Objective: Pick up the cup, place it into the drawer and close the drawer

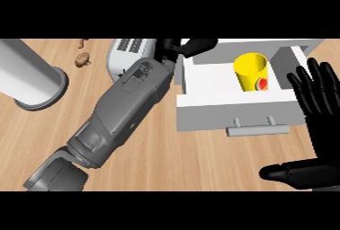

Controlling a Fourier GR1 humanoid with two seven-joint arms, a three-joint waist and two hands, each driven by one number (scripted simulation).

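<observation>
Overhead, wood counter (199,157), yellow cup (252,72) in open drawer (232,112), grey cylinder (30,76)

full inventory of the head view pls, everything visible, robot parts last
cup: 1, yellow with a red and green mark, standing inside the open drawer
drawer: 1, white with a grey handle, pulled open, upper right
counter: 1, light wood, fills the view
cylinder: 1, grey and white, upper left
toaster-like appliance: 1, white with slots, top centre, partly behind the left forearm
small brown objects: 2, brown, top left of centre; what they are cannot be told
left hand: 1, black, at the drawer's upper left corner, fingers curled, holding nothing visible
right hand: 1, black, open, fingers up, resting at the right edge
</observation>
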